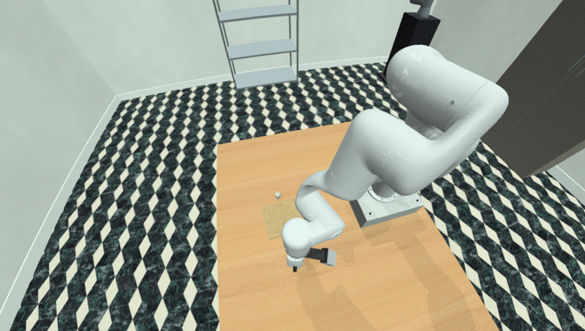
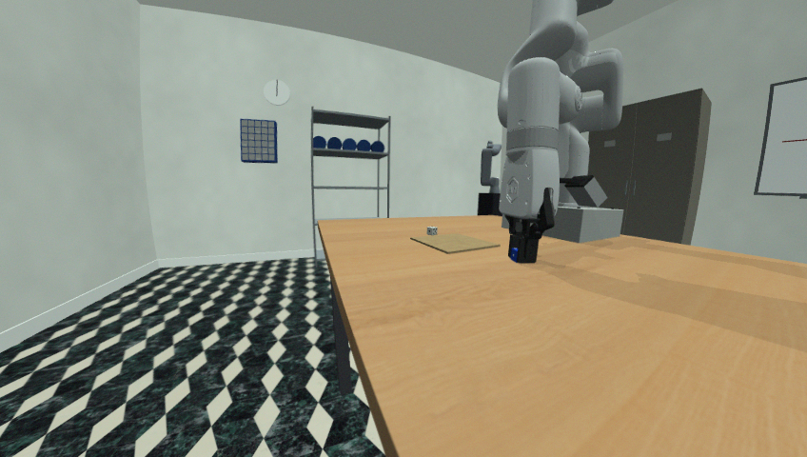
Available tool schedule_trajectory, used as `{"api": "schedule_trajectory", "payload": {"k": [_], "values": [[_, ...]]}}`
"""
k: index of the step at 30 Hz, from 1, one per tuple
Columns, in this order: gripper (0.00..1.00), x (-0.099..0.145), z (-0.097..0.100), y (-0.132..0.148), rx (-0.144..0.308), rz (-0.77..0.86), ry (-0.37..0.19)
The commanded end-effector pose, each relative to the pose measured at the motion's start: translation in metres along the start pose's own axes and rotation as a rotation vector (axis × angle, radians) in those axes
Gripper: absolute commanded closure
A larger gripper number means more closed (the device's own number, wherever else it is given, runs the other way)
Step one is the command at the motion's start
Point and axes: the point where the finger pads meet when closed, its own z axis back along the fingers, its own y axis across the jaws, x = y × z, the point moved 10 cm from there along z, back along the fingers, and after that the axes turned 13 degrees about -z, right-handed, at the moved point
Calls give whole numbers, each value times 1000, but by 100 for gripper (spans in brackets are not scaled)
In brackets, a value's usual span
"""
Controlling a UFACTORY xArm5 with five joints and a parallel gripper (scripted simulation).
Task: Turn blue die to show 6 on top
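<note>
Wooden table (image 2: 509,350), gripper (image 2: 524,255) clamped narrow around blue die (image 2: 514,253), beside mat (image 2: 456,244).

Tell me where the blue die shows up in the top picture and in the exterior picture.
Top view: not visible, hidden under the wrist and end effector, just off the mat's near corner.
Exterior view: blue die low between the closed fingers, right of the mat.
Shared landmark: the white die beyond the mat.
</note>
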Motion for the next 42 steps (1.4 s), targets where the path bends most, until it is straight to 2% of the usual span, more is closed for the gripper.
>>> {"api": "schedule_trajectory", "payload": {"k": [1, 34, 38, 42], "values": [[85, 1, 1, 1, 3, 0, -2], [85, 1, 2, 1, 3, 0, -2], [85, 1, 15, 1, 3, 0, -2], [85, 1, 41, 1, 3, 0, -2]]}}
